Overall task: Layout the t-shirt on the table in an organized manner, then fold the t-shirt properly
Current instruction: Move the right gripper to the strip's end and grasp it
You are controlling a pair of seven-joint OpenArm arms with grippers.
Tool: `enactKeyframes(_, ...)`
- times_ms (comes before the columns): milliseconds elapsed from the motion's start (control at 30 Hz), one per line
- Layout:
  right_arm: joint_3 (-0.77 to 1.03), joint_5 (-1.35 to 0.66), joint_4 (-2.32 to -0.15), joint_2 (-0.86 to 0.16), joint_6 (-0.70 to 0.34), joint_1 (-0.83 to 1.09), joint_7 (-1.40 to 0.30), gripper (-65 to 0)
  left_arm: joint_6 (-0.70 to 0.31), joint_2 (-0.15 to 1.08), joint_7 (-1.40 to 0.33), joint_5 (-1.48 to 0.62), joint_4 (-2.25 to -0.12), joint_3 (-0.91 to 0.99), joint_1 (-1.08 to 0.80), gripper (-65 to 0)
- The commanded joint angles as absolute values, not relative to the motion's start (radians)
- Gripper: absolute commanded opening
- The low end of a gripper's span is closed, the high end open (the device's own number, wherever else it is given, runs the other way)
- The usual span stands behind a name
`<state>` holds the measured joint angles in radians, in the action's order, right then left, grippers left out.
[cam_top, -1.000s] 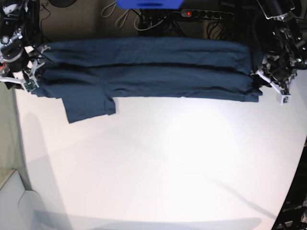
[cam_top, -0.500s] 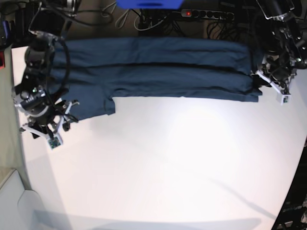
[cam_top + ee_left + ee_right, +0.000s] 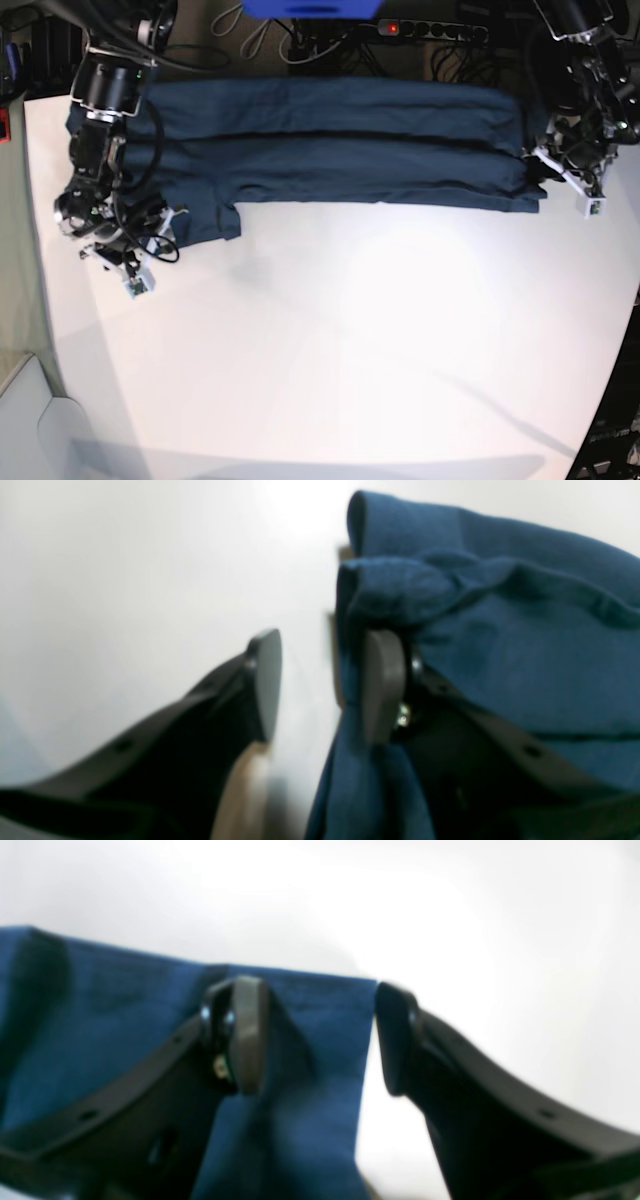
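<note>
Two open grippers at t-shirt (image 3: 330, 145) ends

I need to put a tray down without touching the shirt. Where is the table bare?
The table is bare below the t-shirt, from its lower edge to the near rim. It is crowded along the far edge, with the right hand and left hand at the shirt's ends.

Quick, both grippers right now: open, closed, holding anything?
Left gripper: open, one finger against the t-shirt edge, nothing clamped.
Right gripper: open, straddling the t-shirt's sleeve edge, not pinched.
</note>
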<state>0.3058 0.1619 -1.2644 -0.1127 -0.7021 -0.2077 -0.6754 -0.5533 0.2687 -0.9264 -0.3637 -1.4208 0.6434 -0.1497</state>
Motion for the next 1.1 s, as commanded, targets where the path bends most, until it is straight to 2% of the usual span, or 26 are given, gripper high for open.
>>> enactKeyframes(0, 0.306, 0.163, -1.26, -0.12, -0.698, -0.228, -0.67, -30.9, -0.553, 0.286, -0.921, -0.367, -1.434, 0.647, -0.145, -39.0)
enactKeyframes(67, 0.306, 0.163, -1.236, -0.131, -0.698, -0.228, -0.648, -32.6, -0.553, 0.286, -0.921, -0.367, -1.434, 0.647, -0.145, -39.0)
enactKeyframes(167, 0.302, 0.162, -1.188, -0.147, -0.698, -0.228, -0.619, -39.0, -0.553, 0.286, -0.921, -0.367, -1.434, 0.647, -0.145, -39.0)
enactKeyframes(267, 0.3, 0.162, -1.148, -0.154, -0.698, -0.228, -0.602, -50.0, -0.553, 0.286, -0.92, -0.367, -1.434, 0.647, -0.145, -39.0)
enactKeyframes(367, 0.3, 0.162, -1.125, -0.166, -0.698, -0.228, -0.593, -64.1, -0.553, 0.286, -0.92, -0.367, -1.434, 0.647, -0.143, -39.0)
enactKeyframes(533, 0.3, 0.162, -1.141, -0.17, -0.698, -0.229, -0.596, -65.0, -0.553, 0.286, -0.921, -0.367, -1.434, 0.647, -0.142, -39.0)
enactKeyframes(700, 0.3, 0.16, -1.288, -0.163, -0.698, -0.199, -0.621, -65.0, -0.553, 0.286, -0.917, -0.367, -1.434, 0.647, -0.142, -39.0)
enactKeyframes(1067, 0.283, 0.16, -1.712, -0.125, -0.698, -0.038, -0.862, -65.0, -0.553, 0.286, -0.914, -0.367, -1.434, 0.647, -0.142, -39.0)
